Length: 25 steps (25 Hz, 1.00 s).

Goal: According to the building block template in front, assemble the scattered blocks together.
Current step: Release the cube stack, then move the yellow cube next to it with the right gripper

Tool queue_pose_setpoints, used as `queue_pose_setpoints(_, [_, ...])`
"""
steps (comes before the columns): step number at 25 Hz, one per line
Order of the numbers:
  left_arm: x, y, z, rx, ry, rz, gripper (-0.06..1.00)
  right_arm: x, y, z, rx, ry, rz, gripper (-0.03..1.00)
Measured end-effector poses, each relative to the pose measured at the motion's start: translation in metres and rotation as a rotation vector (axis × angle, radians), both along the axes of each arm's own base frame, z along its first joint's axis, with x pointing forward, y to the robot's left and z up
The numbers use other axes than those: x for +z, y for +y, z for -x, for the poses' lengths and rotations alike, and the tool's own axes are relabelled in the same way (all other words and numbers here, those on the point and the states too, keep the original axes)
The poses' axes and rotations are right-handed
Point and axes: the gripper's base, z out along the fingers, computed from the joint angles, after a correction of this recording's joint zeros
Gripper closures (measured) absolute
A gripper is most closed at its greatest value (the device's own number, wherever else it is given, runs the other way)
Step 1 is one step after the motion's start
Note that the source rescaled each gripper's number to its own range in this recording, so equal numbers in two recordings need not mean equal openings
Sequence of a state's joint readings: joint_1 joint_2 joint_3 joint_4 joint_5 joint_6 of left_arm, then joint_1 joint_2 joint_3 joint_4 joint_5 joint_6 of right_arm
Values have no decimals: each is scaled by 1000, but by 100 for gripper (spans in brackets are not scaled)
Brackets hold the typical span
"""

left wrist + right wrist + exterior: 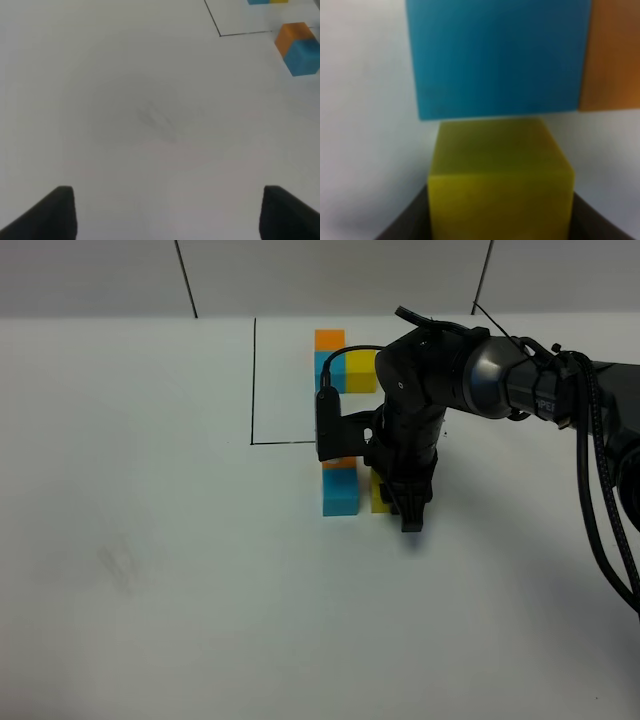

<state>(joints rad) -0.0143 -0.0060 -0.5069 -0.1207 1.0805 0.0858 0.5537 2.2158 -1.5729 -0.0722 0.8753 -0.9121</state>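
Reaching over the white surface (pixel 150 570), the right pincer (pixel 408 508) stands low near the far edge, pinching the yellow cube (pixel 500 185) between its dark fingers (pixel 402 222). Just beside it sits the sky blue cube (pixel 340 492) with the orange cube (pixel 340 463) touching its far side, a joined pair lying just outside the black-line rectangle (pixel 254 380). Inside that rectangle, at the far edge, is the template cluster (pixel 340 365): orange, blue and yellow in an L. The left pincer (pixel 165 215) hovers spread over bare surface, holding nothing, well apart from the cubes.

To match the template, the yellow cube likely belongs flush against the blue cube's side. From the wrist view a thin gap seems to remain. Doing this well probably means sliding it squarely, faces parallel, pressing gently so the blue-orange pair is not pushed askew, then letting go without dragging.
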Motion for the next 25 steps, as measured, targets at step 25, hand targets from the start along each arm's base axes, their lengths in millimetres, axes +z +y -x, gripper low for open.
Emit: queue_pose_setpoints(25, [0,0,0,0,0,0,31,-2,7,0,-47,10,-76,96])
